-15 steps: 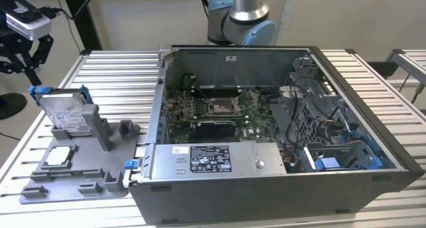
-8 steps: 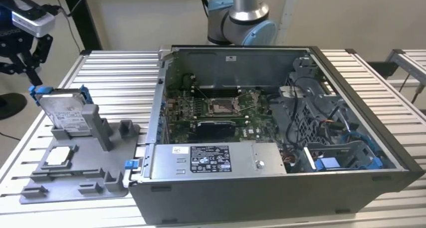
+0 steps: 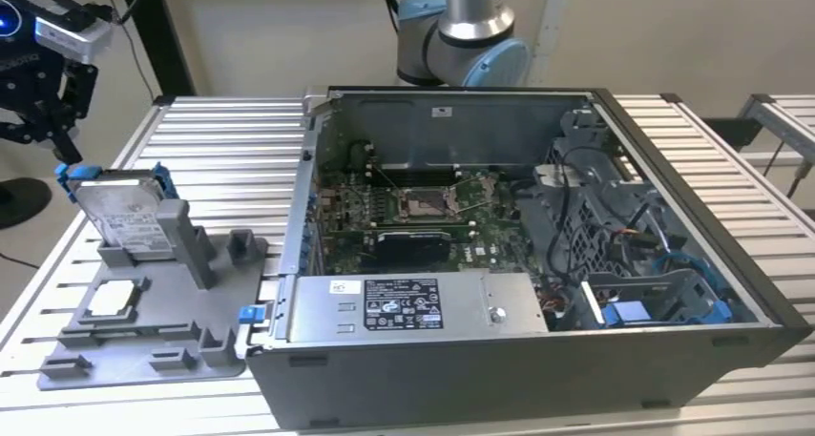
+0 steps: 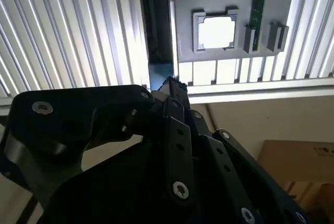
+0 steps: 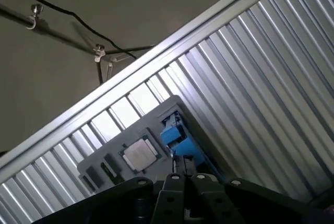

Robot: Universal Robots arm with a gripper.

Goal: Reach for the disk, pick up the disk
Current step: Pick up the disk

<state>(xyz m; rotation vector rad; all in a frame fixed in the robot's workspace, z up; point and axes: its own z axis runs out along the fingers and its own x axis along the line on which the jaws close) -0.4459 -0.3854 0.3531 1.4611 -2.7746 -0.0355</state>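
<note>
Disk [image 3: 128, 215] stands on edge at the left of the exterior view, slotted upright in a grey holder [image 3: 166, 355] on the slatted table [image 3: 229, 140]. A blue bracket [image 3: 79, 173] frames the silver body. The gripper [image 3: 64, 153] hangs at the upper left of that frame, right over the bracket's top corner, its fingers drawn close together (whether they touch the plastic I cannot tell). In the first wrist view the gripper [image 5: 182, 164] sits at lower centre, just beside the blue bracket [image 5: 175, 135] of the disk. A square chip [image 5: 140, 153] lies flat in the holder nearby. An open computer case [image 3: 510, 360] stands at the right of the exterior view.
</note>
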